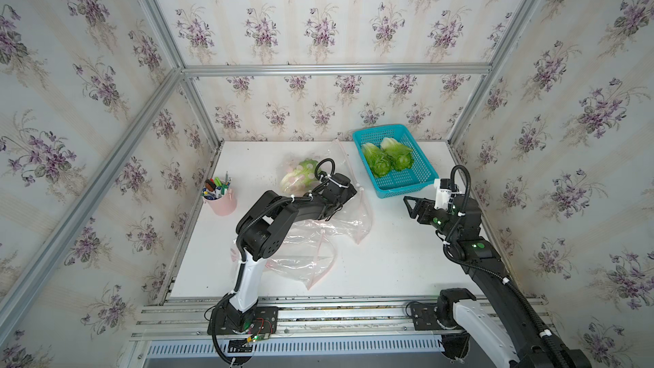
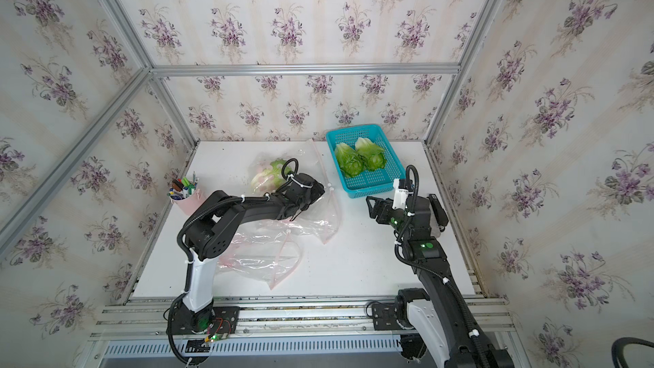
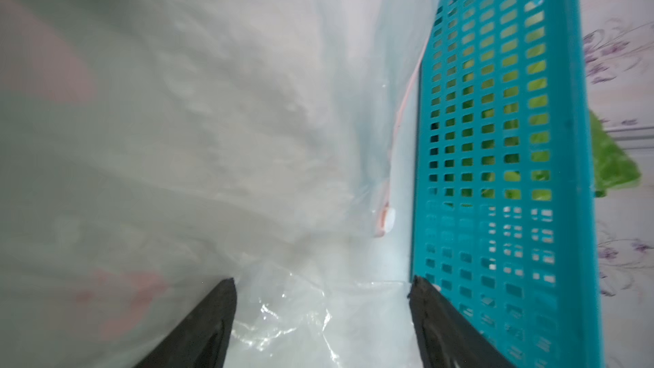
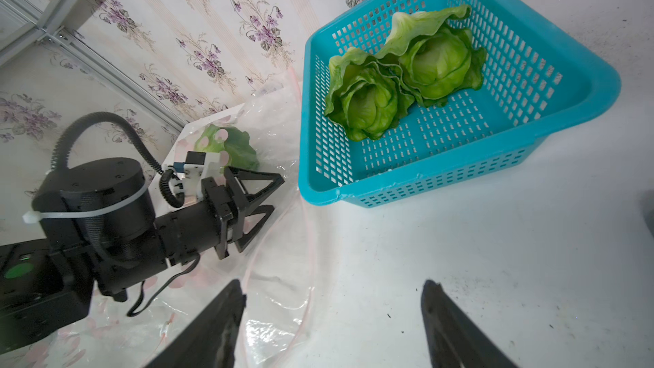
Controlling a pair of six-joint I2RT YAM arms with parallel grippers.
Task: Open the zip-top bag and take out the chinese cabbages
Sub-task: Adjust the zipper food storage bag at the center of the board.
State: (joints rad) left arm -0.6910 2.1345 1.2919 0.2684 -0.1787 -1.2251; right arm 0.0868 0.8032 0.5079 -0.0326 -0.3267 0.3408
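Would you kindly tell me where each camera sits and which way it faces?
Top views: high at the near edge, looking down over the table; left arm and right arm show.
Left wrist: on the left arm, facing the bag and basket past the open left end effector.
Right wrist: on the right arm, facing the basket's two chinese cabbages past the open right end effector.
Both wrist views share the basket.

Walls: cream striped wallpaper (image 1: 318, 23), purple flower sprigs. Aluminium frame (image 1: 336, 69) along corners. White table (image 1: 389, 260), lightly speckled. Metal rails (image 1: 336, 313) at near edge.
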